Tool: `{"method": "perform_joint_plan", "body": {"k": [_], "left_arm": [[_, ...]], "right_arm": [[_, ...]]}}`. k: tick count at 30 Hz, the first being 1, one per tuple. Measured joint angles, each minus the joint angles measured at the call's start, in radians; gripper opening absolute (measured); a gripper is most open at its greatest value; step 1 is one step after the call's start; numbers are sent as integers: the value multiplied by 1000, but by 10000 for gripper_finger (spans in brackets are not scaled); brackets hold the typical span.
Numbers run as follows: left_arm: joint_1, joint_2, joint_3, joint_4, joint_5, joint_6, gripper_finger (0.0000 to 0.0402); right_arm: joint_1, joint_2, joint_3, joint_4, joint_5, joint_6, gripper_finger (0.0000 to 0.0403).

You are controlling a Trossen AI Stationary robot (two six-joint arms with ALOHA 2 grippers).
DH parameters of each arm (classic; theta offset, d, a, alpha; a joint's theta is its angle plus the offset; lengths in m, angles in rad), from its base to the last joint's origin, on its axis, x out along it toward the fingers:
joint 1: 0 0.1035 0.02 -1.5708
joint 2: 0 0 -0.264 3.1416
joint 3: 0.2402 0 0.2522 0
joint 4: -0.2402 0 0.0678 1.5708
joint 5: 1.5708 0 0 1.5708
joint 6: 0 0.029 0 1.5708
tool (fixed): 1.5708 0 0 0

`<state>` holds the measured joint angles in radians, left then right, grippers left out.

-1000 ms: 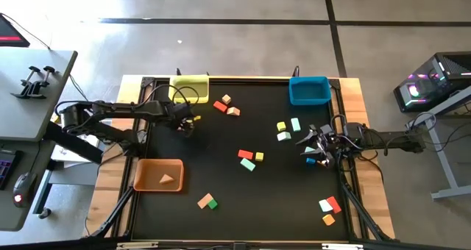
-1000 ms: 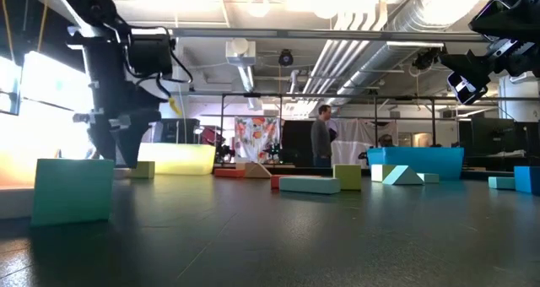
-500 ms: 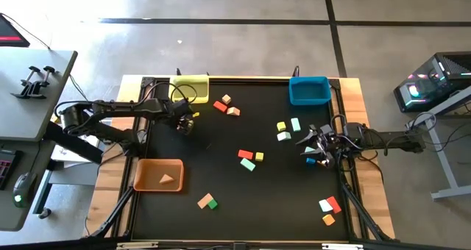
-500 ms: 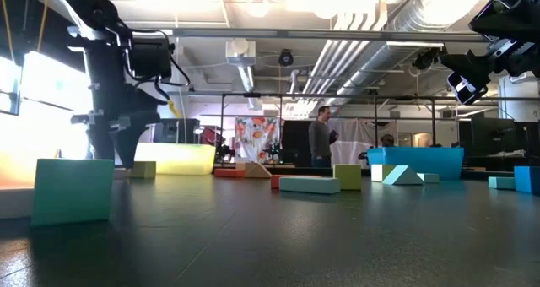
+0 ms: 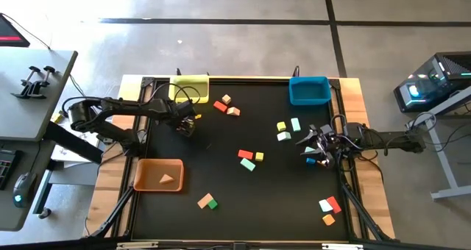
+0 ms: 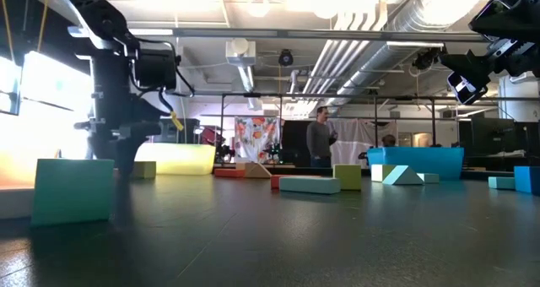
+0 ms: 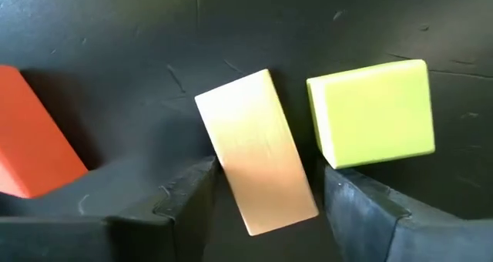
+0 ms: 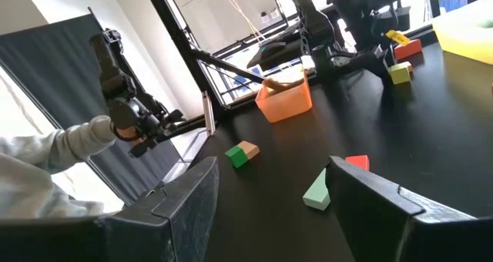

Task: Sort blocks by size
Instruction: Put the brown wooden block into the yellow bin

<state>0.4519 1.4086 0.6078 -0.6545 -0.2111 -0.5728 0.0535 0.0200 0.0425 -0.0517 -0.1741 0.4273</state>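
While the high view is looking straight down on the black table (image 5: 221,176), the left gripper (image 5: 188,125) is hanging low over the mat just in front of the yellow bin (image 5: 190,87), and the small blocks beneath it are hiding under the arm. The right gripper (image 5: 318,151) is waiting near the table's right edge, in front of the blue bin (image 5: 309,90). An orange bin (image 5: 157,175) is sitting at the left front, with a tan wedge (image 5: 167,179) lying inside it. Loose blocks are lying scattered: a red bar (image 5: 220,106) behind the centre, a mint bar (image 5: 248,164) near the middle, and a green cube (image 5: 213,203) towards the front.

Across the low view, the left gripper (image 6: 123,156) is reaching down to the table top beside the yellow bin (image 6: 175,159), and whether anything is pinched cannot be told here. A mint bar (image 6: 309,184) is lying flat with its long axis across the picture.

Through the left wrist view, the two dark fingers (image 7: 181,208) are standing apart on either side of a tan bar (image 7: 256,152), not yet squeezing it; its long axis is running away from the camera, slightly slanted. A lime-yellow block (image 7: 372,112) is lying just beside it, and an orange-red block (image 7: 35,146) farther off on the other side.

Past the right wrist view's spread fingers (image 8: 173,216), which are holding nothing, a mint bar (image 8: 316,191) and a red block (image 8: 357,163) are resting together on the mat.
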Motion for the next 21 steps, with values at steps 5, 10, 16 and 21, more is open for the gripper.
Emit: {"method": "perform_joint_plan", "body": {"k": [5,10,16,21], "left_arm": [[0,-23,-1,-16,1,5,134],[3,-62,47,-107,-16,26,81],[9,-97,187,-272,-72,36,81],[20,-105,318,-299,-135,105,83]], "right_arm": [[0,0,0,0,0,0,236],[0,0,0,0,0,0,236],[0,0,0,0,0,1,236],[0,0,0,0,0,2,236]]}}
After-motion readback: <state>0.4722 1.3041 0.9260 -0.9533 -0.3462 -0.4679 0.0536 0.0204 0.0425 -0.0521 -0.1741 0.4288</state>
